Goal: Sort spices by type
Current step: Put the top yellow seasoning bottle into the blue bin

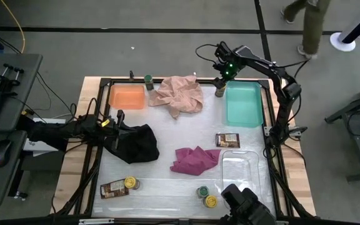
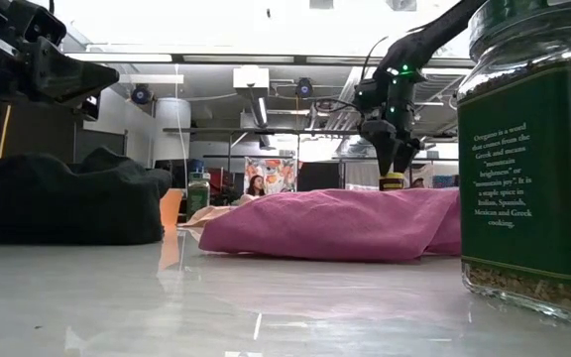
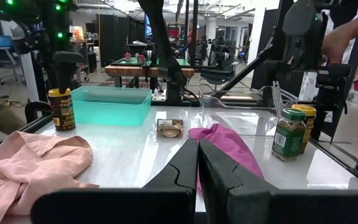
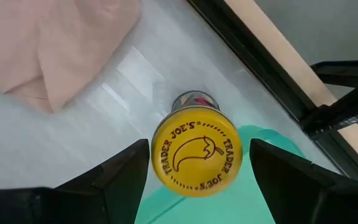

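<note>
Right gripper [image 4: 194, 163] open, fingers straddling yellow-lidded jar [image 4: 194, 155] standing just beside teal tray [image 1: 243, 104] — not yet clamped. Judgement: centre, descend below lid, then close. Left gripper [image 3: 197, 163] clenched, idle.

Overhead ceiling lights blow out to white in the low view and streak pale glare across the glossy worktop [image 2: 266, 307]. The nearest green-lidded jar [image 2: 535, 149] looms soft-edged, and the black cloth [image 2: 62, 198] stays shadowed.
</note>
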